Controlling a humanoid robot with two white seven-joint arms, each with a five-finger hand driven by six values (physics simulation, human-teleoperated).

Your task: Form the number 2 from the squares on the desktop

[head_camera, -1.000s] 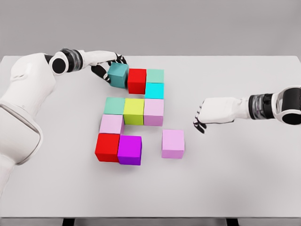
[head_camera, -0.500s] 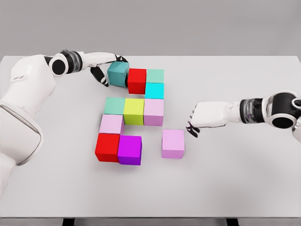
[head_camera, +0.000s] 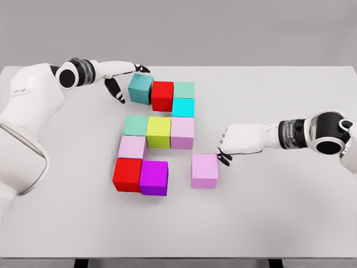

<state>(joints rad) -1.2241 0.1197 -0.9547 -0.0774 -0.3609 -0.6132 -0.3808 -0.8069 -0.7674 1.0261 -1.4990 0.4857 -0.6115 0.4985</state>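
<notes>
Colored cubes on the white table (head_camera: 290,212) form most of a 2, with one pink cube (head_camera: 204,170) apart at the lower right.

Top row: teal cube (head_camera: 140,88), red cube (head_camera: 162,95), green cube (head_camera: 184,89), with a cyan cube (head_camera: 183,107) under it. Middle row: mint cube (head_camera: 136,125), yellow cube (head_camera: 159,132), lilac cube (head_camera: 182,133). Below the mint cube is a light pink cube (head_camera: 132,147), then a big red cube (head_camera: 128,174) touching a purple cube (head_camera: 154,177). The right hand (head_camera: 237,139) has curled fingertips (head_camera: 222,158) at the separate pink cube's upper right corner, not grasping it. The left hand (head_camera: 120,78) is spread, just beside the teal cube.
</notes>
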